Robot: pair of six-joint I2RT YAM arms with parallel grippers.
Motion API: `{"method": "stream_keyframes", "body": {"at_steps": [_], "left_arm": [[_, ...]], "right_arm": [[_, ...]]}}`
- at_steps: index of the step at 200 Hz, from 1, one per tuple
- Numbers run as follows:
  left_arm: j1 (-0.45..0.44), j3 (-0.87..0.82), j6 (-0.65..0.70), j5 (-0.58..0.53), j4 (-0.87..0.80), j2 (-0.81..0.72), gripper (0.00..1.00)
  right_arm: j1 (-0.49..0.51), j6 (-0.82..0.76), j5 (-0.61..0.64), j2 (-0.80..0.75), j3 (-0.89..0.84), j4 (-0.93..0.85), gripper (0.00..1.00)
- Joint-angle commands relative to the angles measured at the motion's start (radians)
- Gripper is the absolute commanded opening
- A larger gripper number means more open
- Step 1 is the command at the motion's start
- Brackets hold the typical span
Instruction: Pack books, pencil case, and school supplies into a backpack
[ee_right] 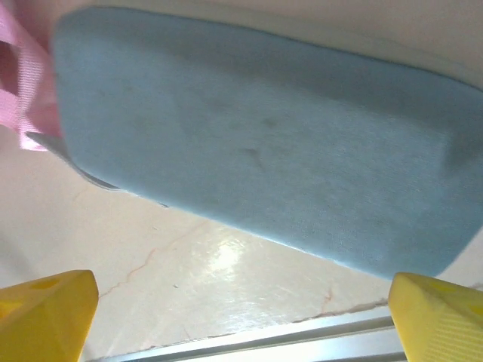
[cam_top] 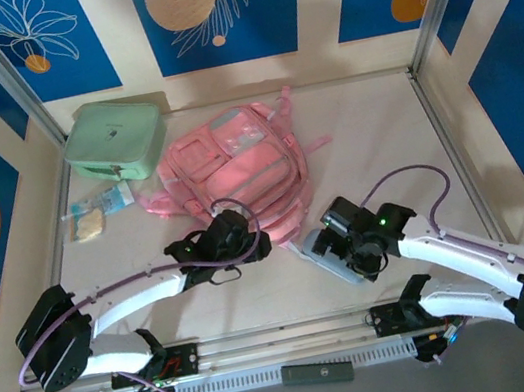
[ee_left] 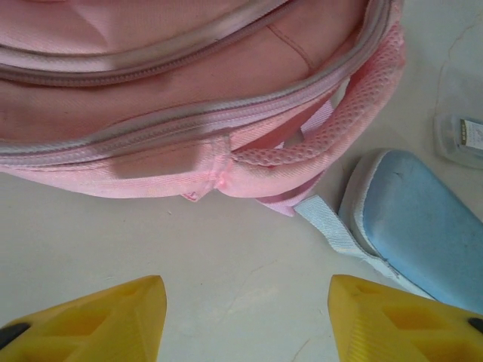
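One backpack (ee_left: 189, 113), one pencil case (ee_right: 264, 143) at its edge; bare desk (ee_left: 226, 249) below; left hand (ee_left: 245, 317), right hand (ee_right: 245, 317) agape, empty.

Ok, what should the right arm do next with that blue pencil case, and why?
Probably lower the right tool onto the pencil case and close it. It stands wide open and empty, and the case lies flat on the table just ahead of it, beside the backpack, not yet packed.

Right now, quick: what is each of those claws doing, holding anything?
Left gripper: open, holding nothing.
Right gripper: open, holding nothing; pencil case lies just ahead.
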Motion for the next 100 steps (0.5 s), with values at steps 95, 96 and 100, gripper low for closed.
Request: {"method": "stream_keyframes", "body": {"at_steps": [95,96,100], "left_arm": [[0.029,-0.041,-0.034,-0.046,-0.012,-0.072,0.63],[0.030,-0.040,-0.034,-0.046,-0.011,-0.072,0.63],[0.031,-0.040,-0.033,-0.047,-0.014,-0.072,0.63]], "right_arm": [[-0.373,-0.759,-0.411,0.235,-0.032,0.194,0.99],[-0.366,-0.758,-0.404,0.236,-0.031,0.191,0.99],[-0.344,-0.755,-0.381,0.239,-0.025,0.181,0.99]]}}
